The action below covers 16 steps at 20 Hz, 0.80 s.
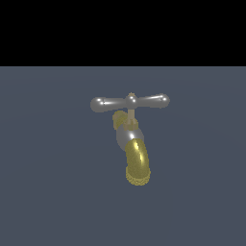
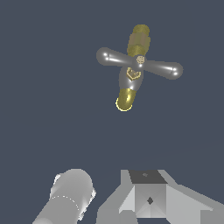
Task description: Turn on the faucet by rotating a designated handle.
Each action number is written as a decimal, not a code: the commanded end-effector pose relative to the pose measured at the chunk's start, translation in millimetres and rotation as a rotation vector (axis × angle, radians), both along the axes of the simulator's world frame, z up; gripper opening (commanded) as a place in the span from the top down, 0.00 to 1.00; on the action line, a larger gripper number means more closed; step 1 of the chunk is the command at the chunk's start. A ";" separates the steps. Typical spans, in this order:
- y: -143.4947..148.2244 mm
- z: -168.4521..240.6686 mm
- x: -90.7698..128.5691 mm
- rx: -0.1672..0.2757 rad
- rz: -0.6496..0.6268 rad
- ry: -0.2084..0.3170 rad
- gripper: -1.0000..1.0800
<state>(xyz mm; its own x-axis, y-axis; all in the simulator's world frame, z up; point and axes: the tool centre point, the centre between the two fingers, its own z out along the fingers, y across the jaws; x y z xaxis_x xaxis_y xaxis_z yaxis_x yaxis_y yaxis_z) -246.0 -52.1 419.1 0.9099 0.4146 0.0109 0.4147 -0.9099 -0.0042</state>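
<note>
In the exterior view the faucet (image 1: pixel 130 144) stood alone at the middle of the frame on the dark grey bench (image 1: pixel 48 192), its brass spout (image 1: pixel 137 163) curving down toward the lower centre. The handle (image 1: pixel 129 102) lay level across the top on a thin stem, one bulb toward the exterior view's left and one toward its right. No arm and no claw appeared here at all, so nothing touched the handle. By my judgement the task was barely begun: the approach, the contact and the turn all remained to do.

The wrist view looked down on the faucet from above, in the upper centre-right of the frame. Here the handle (image 2: pixel 139 63) showed as a bar crossing the body and spout (image 2: pixel 124 100), which the exterior view could not show from its side angle. At the bottom edge sat grey parts of the robot, a rounded cylinder and a blocky piece (image 2: pixel 148 197), well apart from the faucet. The claw's fingers were not clearly seen, so I cannot tell whether it was wide or narrow.
</note>
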 end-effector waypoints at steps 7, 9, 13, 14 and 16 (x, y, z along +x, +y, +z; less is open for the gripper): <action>-22.6 -35.0 11.6 -0.002 0.207 0.000 1.00; -27.7 -43.2 15.1 -0.003 0.255 0.001 1.00; -37.3 -59.6 22.8 -0.004 0.352 0.001 1.00; -39.6 -63.8 24.9 -0.005 0.376 0.001 1.00; -44.0 -72.0 29.2 -0.006 0.425 0.001 1.00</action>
<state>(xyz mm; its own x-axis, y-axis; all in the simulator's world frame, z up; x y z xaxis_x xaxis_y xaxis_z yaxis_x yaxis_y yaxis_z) -220.0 -92.6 353.4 0.6863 0.7273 0.0073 0.7273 -0.6863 -0.0012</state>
